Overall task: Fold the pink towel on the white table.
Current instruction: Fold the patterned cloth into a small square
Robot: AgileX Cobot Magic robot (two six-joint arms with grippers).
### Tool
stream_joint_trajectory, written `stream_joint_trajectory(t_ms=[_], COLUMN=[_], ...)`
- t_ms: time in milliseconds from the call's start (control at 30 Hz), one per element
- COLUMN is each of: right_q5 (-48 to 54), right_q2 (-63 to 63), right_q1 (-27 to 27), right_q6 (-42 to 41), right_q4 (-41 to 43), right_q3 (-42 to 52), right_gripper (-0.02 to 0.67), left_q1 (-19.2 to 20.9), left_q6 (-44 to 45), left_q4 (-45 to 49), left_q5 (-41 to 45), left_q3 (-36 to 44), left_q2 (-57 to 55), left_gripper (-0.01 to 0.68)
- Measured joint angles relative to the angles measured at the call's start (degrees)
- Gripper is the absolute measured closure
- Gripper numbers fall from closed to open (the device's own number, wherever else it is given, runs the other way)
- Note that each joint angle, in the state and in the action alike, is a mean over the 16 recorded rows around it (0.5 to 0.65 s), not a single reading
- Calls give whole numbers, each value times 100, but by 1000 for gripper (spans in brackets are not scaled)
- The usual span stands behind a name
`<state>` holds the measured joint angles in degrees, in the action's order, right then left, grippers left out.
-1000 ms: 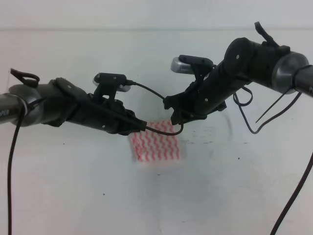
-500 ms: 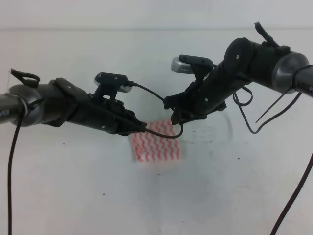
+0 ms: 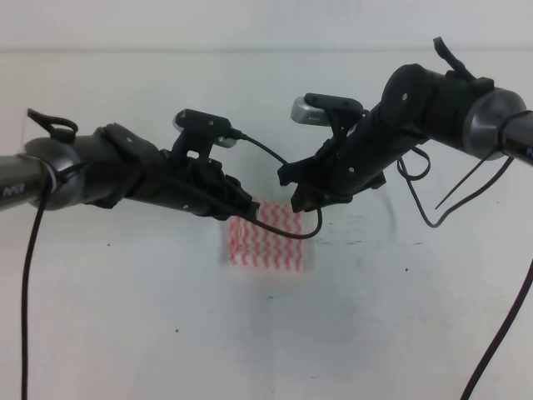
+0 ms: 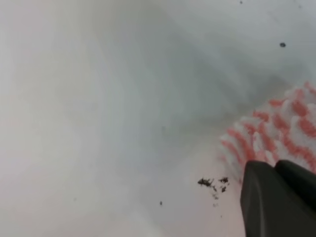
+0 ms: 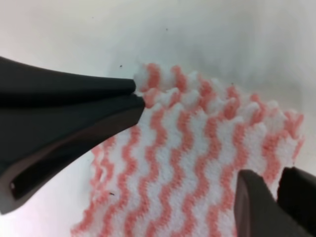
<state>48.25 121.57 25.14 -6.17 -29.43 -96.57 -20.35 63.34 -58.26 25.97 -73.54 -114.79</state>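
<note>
Left hand (image 4: 276,170): fingers pressed together on a corner of the pink towel (image 3: 266,242), per the left wrist view; the cloth lies beside and beyond the tips. Right hand (image 5: 276,192): both fingers set close together at the towel's edge, apparently hovering over it, with cloth running under the tips. A second dark pair of fingers in the right wrist view also meets the cloth at its far corner.

Towel position: near the middle of the white table (image 3: 125,333), well clear of every table edge. In the high view both arms converge over its far edge, and the near part lies flat with its stripes showing.

Assessment: the towel appears to be already folded and is being nudged straight, with no corner held. To do it well, the hands should push lightly and evenly, keeping the layers flat and the edges aligned. Uneven travel risks a skewed crease.
</note>
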Motion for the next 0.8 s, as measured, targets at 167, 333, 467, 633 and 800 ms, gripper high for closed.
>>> stream_joint_trajectory(t_ms=[167,333,467,633,800], right_q5=[14,29,42,51,55], right_q2=[-4,-4,-4,-4,0], right_q1=[0,0,0,-1,-13], right_q6=[0,-1,-1,-1,-1], right_q4=[2,5,9,18,41], right_q3=[0,0,0,0,0], right_gripper=[549,549,549,549,549], left_q1=[-40,-49,-48,-46,-43], left_q6=[88,128,131,134,135], left_q4=[-1,-2,-30,-189,-376], left_q5=[-75,-118,-197,-426,-696], left_q3=[-13,-13,-9,-13,-76], left_q2=[-54,-108,-130,-141,-140], left_gripper=[665,605,526,414,350])
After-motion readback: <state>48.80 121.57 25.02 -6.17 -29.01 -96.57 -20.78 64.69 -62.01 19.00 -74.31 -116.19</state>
